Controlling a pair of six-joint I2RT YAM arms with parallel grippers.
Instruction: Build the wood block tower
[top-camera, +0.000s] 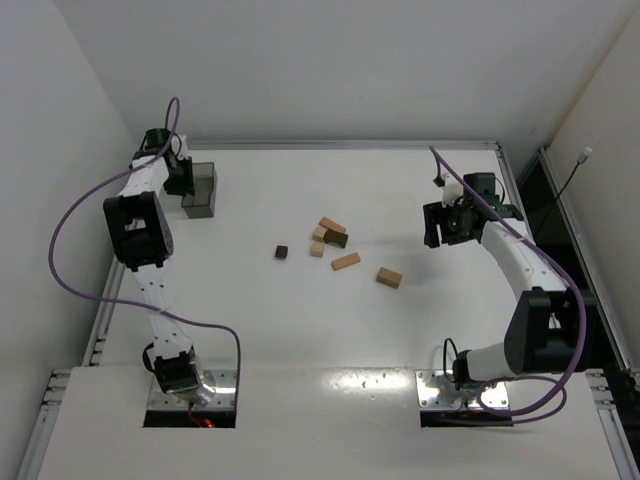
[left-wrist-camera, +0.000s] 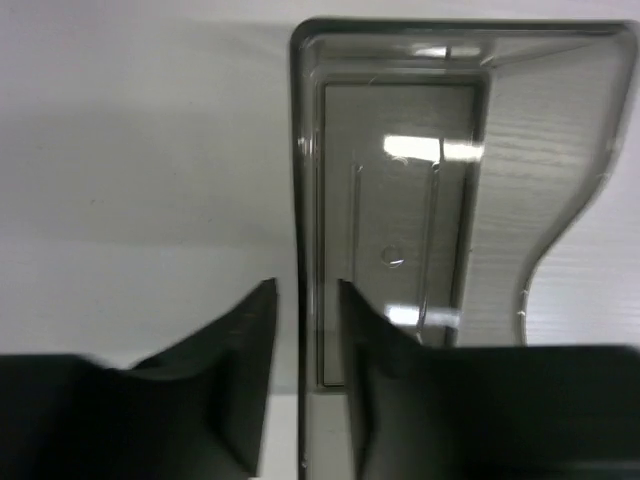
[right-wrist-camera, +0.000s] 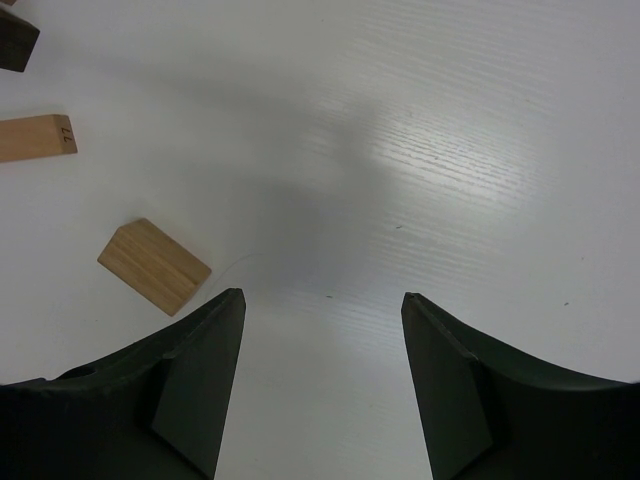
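The wood blocks lie loose in the middle of the table: a small dark brown one (top-camera: 282, 252), a tan and brown cluster (top-camera: 328, 233), a tan one (top-camera: 346, 261) and another tan one (top-camera: 389, 277). No tower stands. My right gripper (top-camera: 446, 232) is open and empty over bare table, right of the blocks. Its wrist view shows the gripper (right-wrist-camera: 322, 305), a tan block (right-wrist-camera: 154, 266) just left of the left finger, another tan block (right-wrist-camera: 37, 137) and a dark one (right-wrist-camera: 15, 40). My left gripper (left-wrist-camera: 306, 295) stands with its jaws narrowly apart, one on each side of a wall of the grey box (left-wrist-camera: 400, 200).
The grey translucent box (top-camera: 200, 189) stands at the far left of the table by the left gripper (top-camera: 181, 178), and its inside looks empty. A raised rim (top-camera: 340, 145) runs along the table's far edge. White walls close in on both sides.
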